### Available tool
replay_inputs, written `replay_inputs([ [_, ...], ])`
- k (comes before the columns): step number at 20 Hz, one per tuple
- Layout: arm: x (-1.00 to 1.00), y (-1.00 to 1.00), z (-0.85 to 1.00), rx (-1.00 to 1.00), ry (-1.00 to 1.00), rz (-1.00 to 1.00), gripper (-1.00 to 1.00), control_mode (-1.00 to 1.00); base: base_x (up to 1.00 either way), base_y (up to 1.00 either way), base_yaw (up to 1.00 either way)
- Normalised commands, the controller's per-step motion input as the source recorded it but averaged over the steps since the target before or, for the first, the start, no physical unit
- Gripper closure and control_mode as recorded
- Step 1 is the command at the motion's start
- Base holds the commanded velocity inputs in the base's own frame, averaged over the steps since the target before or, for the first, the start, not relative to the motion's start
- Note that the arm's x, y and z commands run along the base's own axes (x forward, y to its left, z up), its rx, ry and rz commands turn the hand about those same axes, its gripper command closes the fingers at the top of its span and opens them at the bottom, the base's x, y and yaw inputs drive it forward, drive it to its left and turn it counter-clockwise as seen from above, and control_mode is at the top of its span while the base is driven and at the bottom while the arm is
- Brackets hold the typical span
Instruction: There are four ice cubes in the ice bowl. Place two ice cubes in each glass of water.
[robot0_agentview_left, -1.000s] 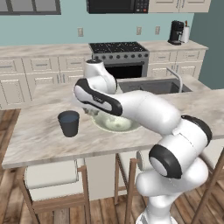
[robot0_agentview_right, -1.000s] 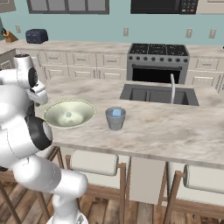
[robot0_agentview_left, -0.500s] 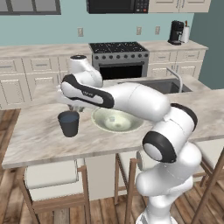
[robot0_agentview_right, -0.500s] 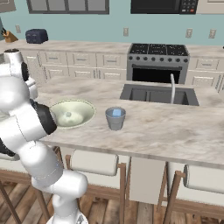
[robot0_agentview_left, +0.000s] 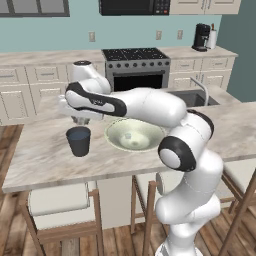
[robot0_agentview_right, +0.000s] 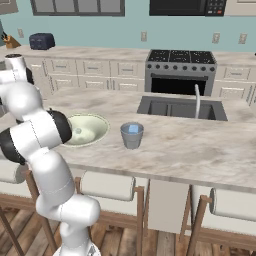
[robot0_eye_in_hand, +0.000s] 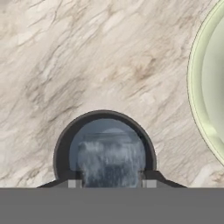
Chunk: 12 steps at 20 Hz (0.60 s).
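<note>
Swinging leftward since a second ago, the arm has carried its hand (robot0_agentview_left: 80, 120) away from above the ice bowl (robot0_agentview_left: 116, 142) to a spot just over the dark charcoal glass (robot0_agentview_left: 79, 141). From the hand view the dark glass (robot0_eye_in_hand: 104, 148) sits directly below, its bluish water showing a pale blurred patch between the finger tips; the hand stands partly closed, and whether a cube is gripped cannot be told. One ice cube (robot0_agentview_left: 128, 136) lies in the bowl, whose cream-green rim (robot0_eye_in_hand: 197, 100) curves past beside the glass, near but apart. The lighter grey glass (robot0_agentview_right: 132, 135) stands on the far side of the bowl, with a pale-blue cube (robot0_agentview_right: 133, 129) showing at its top. All three rest on a marbled beige kitchen island (robot0_agentview_left: 45, 160) with padded stools (robot0_agentview_left: 60, 202) tucked beneath. A sink (robot0_agentview_right: 180, 107) with a slim faucet is set in the island, and behind it are a steel range (robot0_agentview_left: 136, 65), cream cabinets (robot0_agentview_right: 90, 70), a teal wall and wood flooring.
</note>
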Motion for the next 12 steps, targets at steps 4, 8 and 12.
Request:
replay_inputs([
  [4, -0.10, 0.10, -0.01, 0.00, 0.00, 0.00, 1.00, -1.00, 0.00, 0.00, 0.00],
  [8, -0.12, 0.05, -0.22, 0.00, 0.00, 0.00, 1.00, -1.00, 0.00, 0.00, 0.00],
  [12, -0.01, -0.04, -0.25, 0.00, 0.00, 0.00, 1.00, -1.00, 0.00, 0.00, 0.00],
])
